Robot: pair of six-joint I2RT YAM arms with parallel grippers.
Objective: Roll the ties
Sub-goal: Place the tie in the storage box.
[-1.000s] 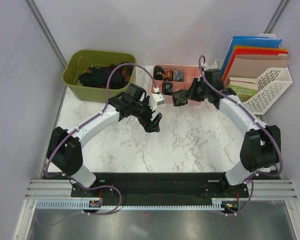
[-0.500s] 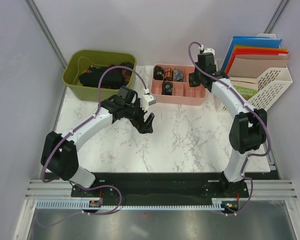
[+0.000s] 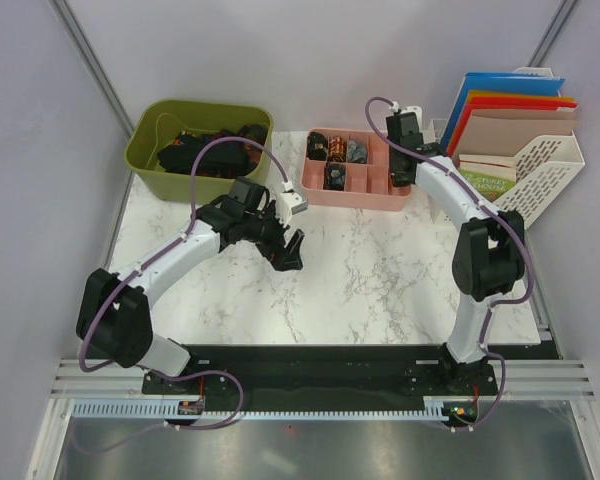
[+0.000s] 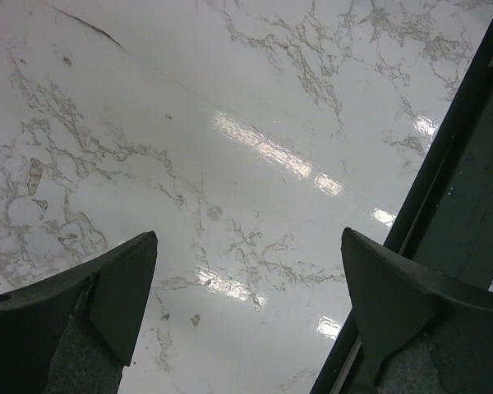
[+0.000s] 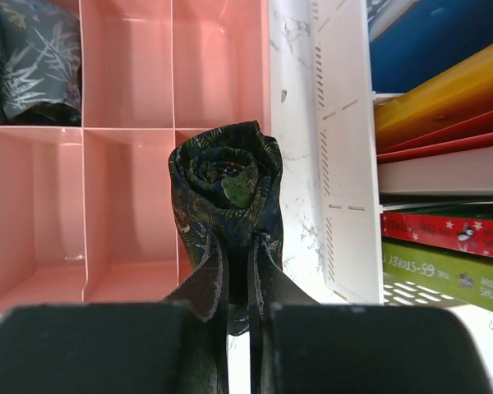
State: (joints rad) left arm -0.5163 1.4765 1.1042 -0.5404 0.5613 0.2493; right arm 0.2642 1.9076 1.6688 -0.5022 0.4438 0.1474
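In the right wrist view a rolled tie, dark with a green leaf pattern, is pinched between my right gripper's fingers, its spiral end facing the camera. It hangs over the right-hand compartments of the pink tray. From above, the right gripper is at the right end of the pink tray. Other rolled ties fill the tray's left compartments, one of them showing as a rolled tie at the upper left. My left gripper hovers wide open over bare marble, nothing between its fingers.
A green bin at the back left holds a heap of unrolled ties. A white file rack with coloured folders and books stands right of the tray; its white wall is close beside the held tie. A black rail borders the marble.
My right arm carried the rolled tie from in front of the tray back over the tray's right end. The left arm drew a little left, still open.
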